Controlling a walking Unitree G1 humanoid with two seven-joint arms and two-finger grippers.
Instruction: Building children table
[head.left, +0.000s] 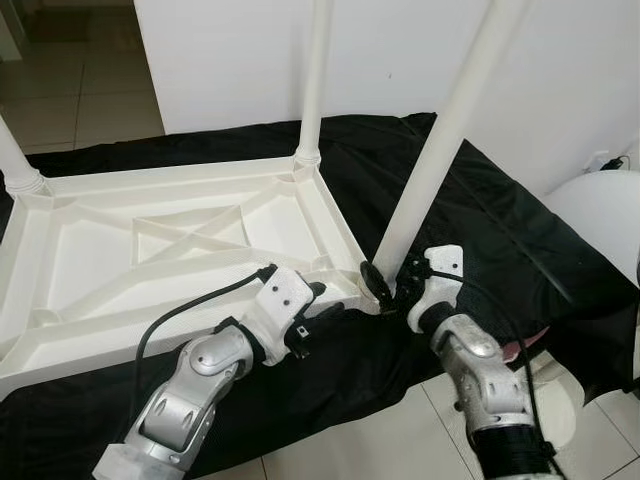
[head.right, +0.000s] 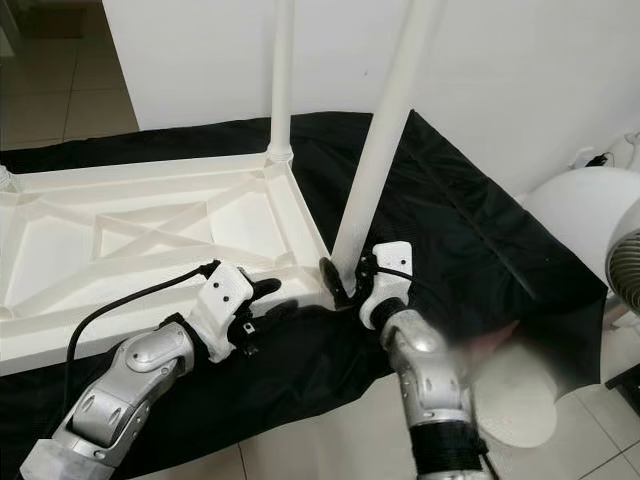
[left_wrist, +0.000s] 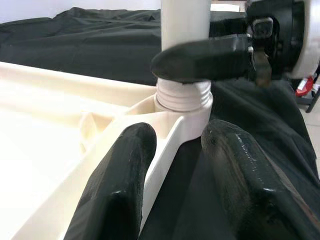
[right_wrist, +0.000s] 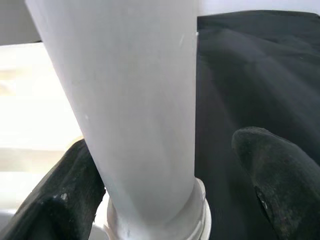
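A white plastic children's table (head.left: 150, 250) lies upside down on a black cloth (head.left: 500, 230). Legs stand up from its far left corner (head.left: 15, 165) and its back corner (head.left: 315, 80). A third leg (head.left: 440, 150) leans slightly in the near right corner socket (left_wrist: 182, 107), its threads showing. My right gripper (head.left: 390, 280) is open around this leg's base; one finger (right_wrist: 65, 200) touches it, the other (right_wrist: 280, 185) stands off. My left gripper (head.left: 330, 305) is open at the table's rim (left_wrist: 165, 155) just beside that socket.
A white wall (head.left: 230, 60) rises close behind the table. At the right stand a rounded white object (head.left: 600, 210) and a fan (head.right: 625, 270) with a round white base (head.right: 520, 400). Tiled floor (head.left: 370, 440) lies in front of the cloth.
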